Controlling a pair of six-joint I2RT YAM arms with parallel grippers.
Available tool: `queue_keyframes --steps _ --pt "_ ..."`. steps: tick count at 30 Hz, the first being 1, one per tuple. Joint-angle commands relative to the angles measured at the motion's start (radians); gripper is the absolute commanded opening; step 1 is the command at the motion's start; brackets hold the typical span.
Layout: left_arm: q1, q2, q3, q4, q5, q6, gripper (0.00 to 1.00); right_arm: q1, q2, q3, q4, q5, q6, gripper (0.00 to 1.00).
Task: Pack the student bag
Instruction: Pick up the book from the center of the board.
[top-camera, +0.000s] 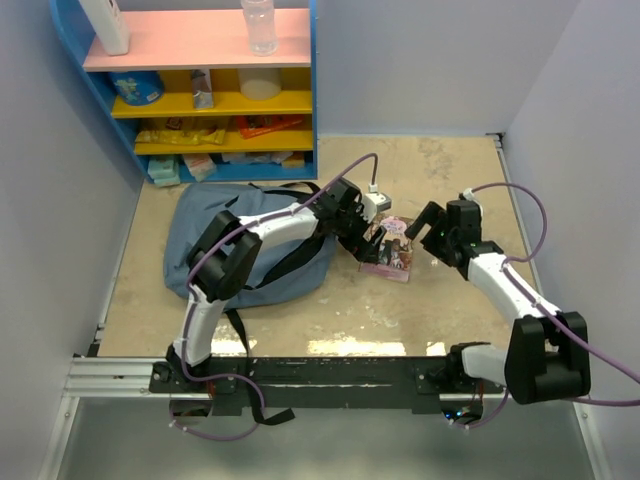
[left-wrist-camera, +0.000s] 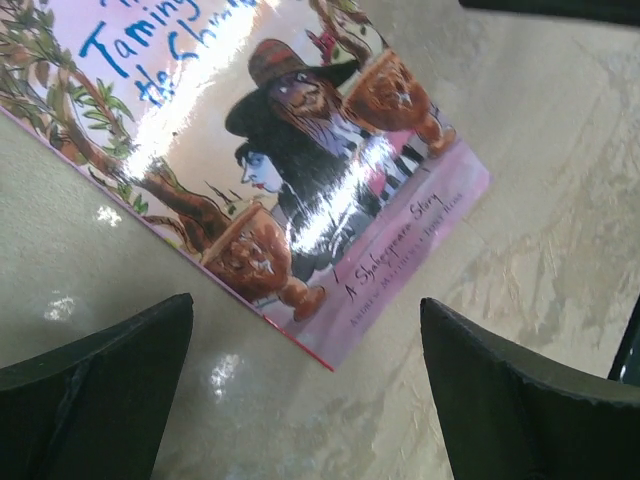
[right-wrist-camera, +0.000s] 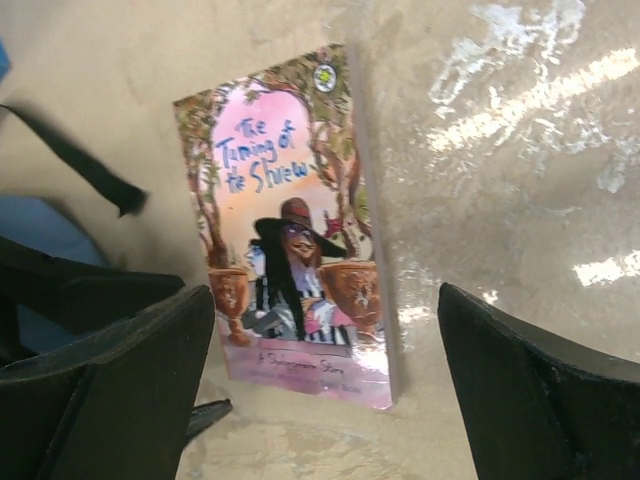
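Packing looks barely begun. The large soft slate-blue fabric student bag (top-camera: 205, 235) with black webbing straps lies flat on the mottled beige tabletop (top-camera: 440, 170). It sits behind the left fingers (left-wrist-camera: 110, 370), under their arm, on the side away from the right fingers (right-wrist-camera: 540, 390). I cannot tell whether its zipper is open, and its inside is hidden.

A glossy pink paperback book (right-wrist-camera: 295, 250), with a figure in a wide-brimmed hat on the cover, lies face up on the tabletop. It is between the two pairs of fingers, near the bag but outside it. Both pairs are spread apart and hold nothing. The left ones hover over the book's lower corner and the right ones frame the cover from above; neither touches it.

What remains, by my reading, is to grip the book, carry it back past the left fingers to the bag, and slip it inside.
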Motion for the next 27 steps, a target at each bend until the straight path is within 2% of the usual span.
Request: queue_keyframes --steps 1,11,18,22,27 --pt "0.011 0.021 0.041 0.139 -0.044 -0.107 1.0 -0.016 0.035 -0.024 0.035 0.012 -0.032 0.95" --pt "0.028 0.092 0.055 0.144 -0.077 -0.167 1.0 -0.013 0.173 -0.073 0.167 -0.065 -0.001 0.85" --pt "0.022 0.147 0.102 0.108 -0.054 -0.176 1.0 -0.015 0.245 -0.065 0.203 -0.043 0.005 0.84" --pt "0.013 0.172 0.116 0.104 0.001 -0.192 1.0 -0.015 0.274 -0.082 0.256 -0.071 0.023 0.82" --pt "0.001 0.179 0.115 0.102 0.064 -0.207 1.0 -0.015 0.282 -0.139 0.339 -0.117 0.074 0.74"
